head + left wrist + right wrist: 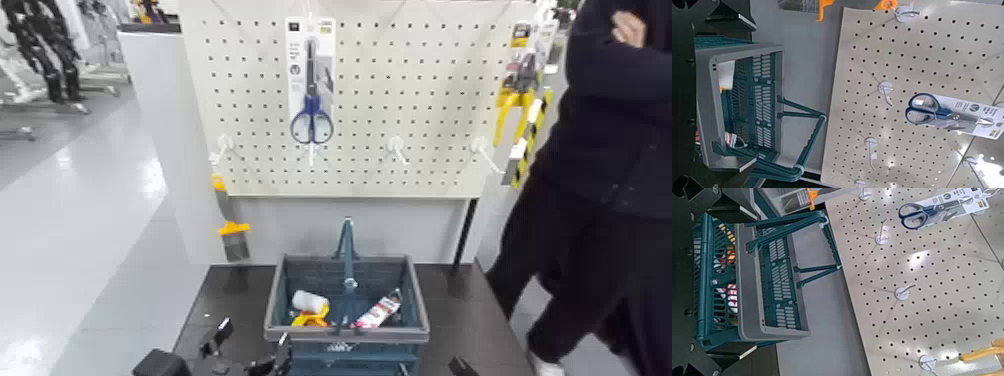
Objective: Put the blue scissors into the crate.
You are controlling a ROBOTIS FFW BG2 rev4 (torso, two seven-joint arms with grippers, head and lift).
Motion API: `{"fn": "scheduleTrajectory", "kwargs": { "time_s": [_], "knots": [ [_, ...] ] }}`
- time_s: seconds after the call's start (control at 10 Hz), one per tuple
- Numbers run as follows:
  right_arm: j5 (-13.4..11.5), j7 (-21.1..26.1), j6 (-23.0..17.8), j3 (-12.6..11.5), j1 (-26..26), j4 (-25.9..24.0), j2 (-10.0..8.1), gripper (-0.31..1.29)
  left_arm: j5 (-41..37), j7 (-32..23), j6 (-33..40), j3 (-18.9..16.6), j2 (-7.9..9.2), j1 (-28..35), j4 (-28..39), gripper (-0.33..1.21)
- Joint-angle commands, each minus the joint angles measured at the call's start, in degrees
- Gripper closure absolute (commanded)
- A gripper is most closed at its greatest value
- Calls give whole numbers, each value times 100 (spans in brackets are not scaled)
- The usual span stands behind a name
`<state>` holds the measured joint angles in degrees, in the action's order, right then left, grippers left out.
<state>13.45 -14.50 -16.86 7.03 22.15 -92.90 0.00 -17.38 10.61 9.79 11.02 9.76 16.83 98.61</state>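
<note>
The blue scissors point(311, 85), on a tall white card, hang from a hook at the upper middle of the white pegboard point(420, 110). They also show in the left wrist view point(942, 113) and the right wrist view point(926, 211). The crate point(277, 295), blue-grey with an upright bar handle, stands on the dark table below the pegboard, and shows in both wrist views point(711, 102) point(750, 282). My left gripper point(215, 338) is low at the near left of the crate. My right gripper point(460, 366) is at the near right. Both are far below the scissors.
The crate holds a white roll point(310, 301), a yellow item point(312, 320) and a red-white packet point(378, 311). Yellow-handled tools point(515, 105) hang at the board's right edge. A brush point(232, 235) hangs at its lower left. A person in dark clothes point(600, 180) stands at the right.
</note>
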Motion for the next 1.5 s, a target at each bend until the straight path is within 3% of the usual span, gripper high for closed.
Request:
{"fn": "scheduleTrajectory", "kwargs": {
  "time_s": [0.1,0.6,1.0,1.5],
  "knots": [
    [0,9,7,0,0,9,9,16,-160,29,67,-21,0,-4,-43,11],
    [0,0,16,-18,-9,9,18,16,-151,117,-48,5,-9,-145,-52,12],
    [0,0,16,-9,-9,9,18,16,-160,776,-601,-293,-18,-628,36,15],
    [0,-18,34,26,-26,9,18,16,-116,1866,-1375,-654,-70,-1718,-87,21]
  ]
}}
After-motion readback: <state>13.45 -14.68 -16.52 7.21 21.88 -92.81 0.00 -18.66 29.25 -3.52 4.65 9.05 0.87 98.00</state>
